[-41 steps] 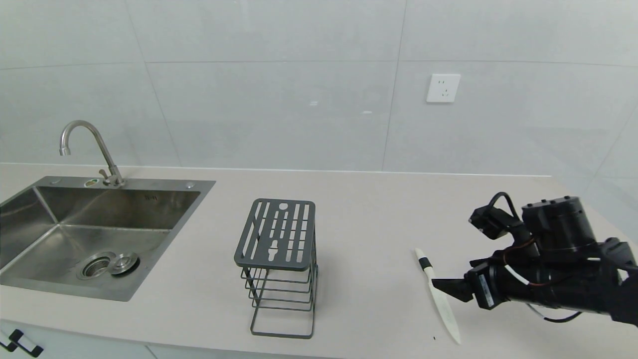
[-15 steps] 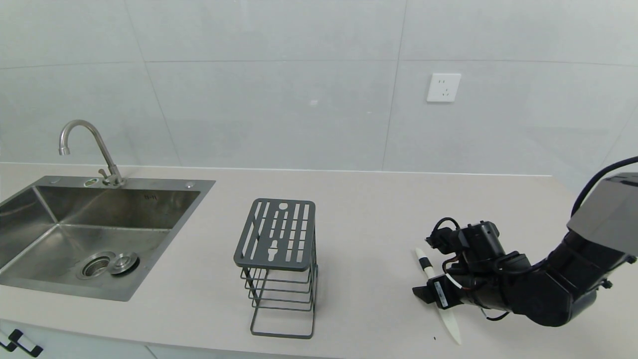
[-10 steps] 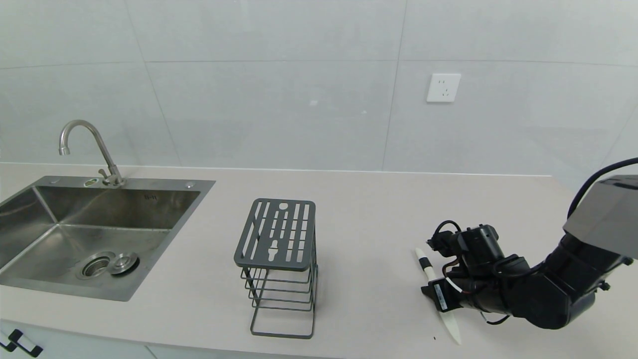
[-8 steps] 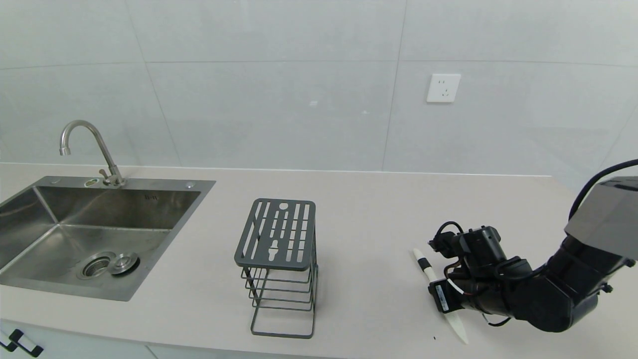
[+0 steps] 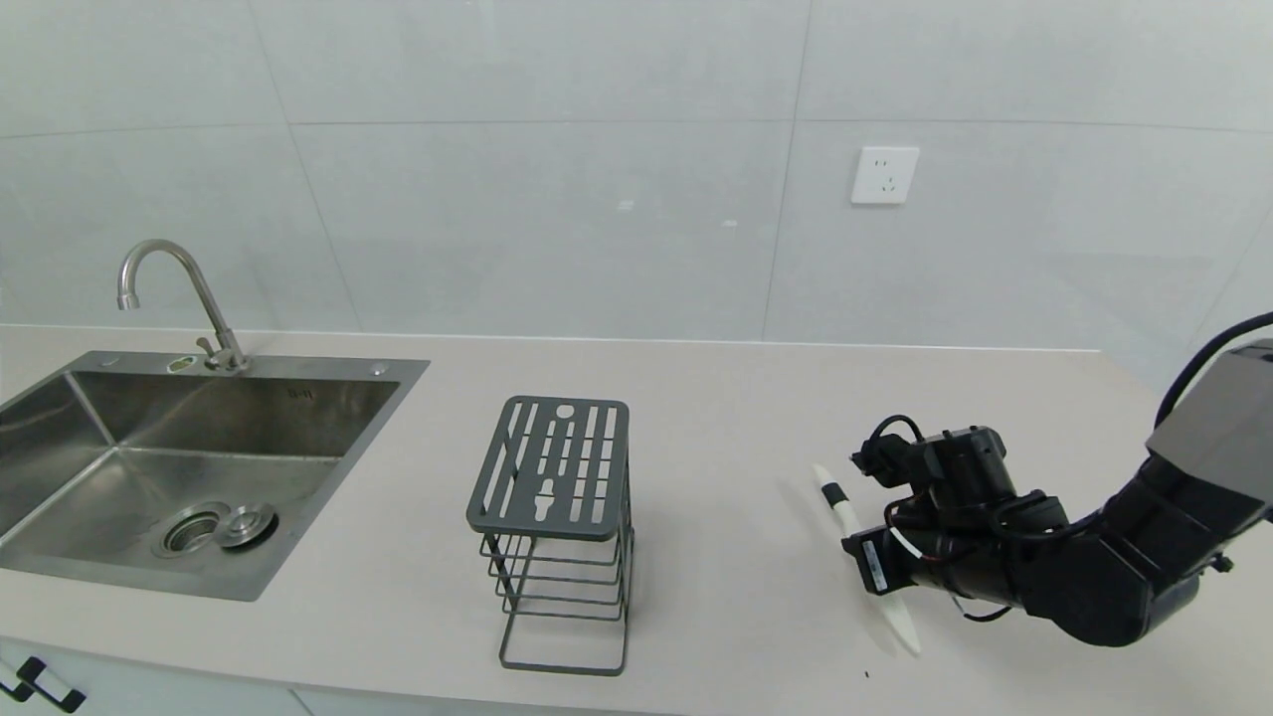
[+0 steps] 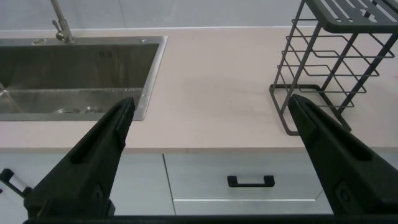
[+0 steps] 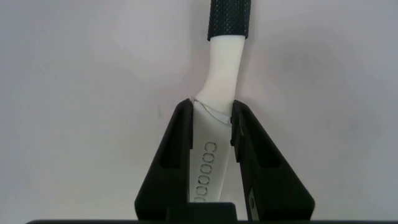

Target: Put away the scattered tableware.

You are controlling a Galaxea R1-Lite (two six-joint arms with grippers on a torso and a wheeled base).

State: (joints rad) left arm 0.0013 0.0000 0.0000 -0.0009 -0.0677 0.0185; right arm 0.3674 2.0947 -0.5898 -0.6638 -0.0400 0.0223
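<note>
A white knife (image 5: 840,507) with 1 black band on its handle is held at an angle just above the right side of the bench (image 5: 716,418), blade pointing toward the front edge. The right gripper (image 5: 857,562) has its 2 fingers (image 7: 180,134) clamped on the blade just below the handle. Left of it, near the middle of the bench, stands a dark wire rack (image 5: 552,517). Far left is a steel sink (image 5: 229,408) with a faucet (image 5: 179,298). The left gripper (image 6: 211,102) hovers in front of the bench, its fingers spread wide, holding nothing.
</note>
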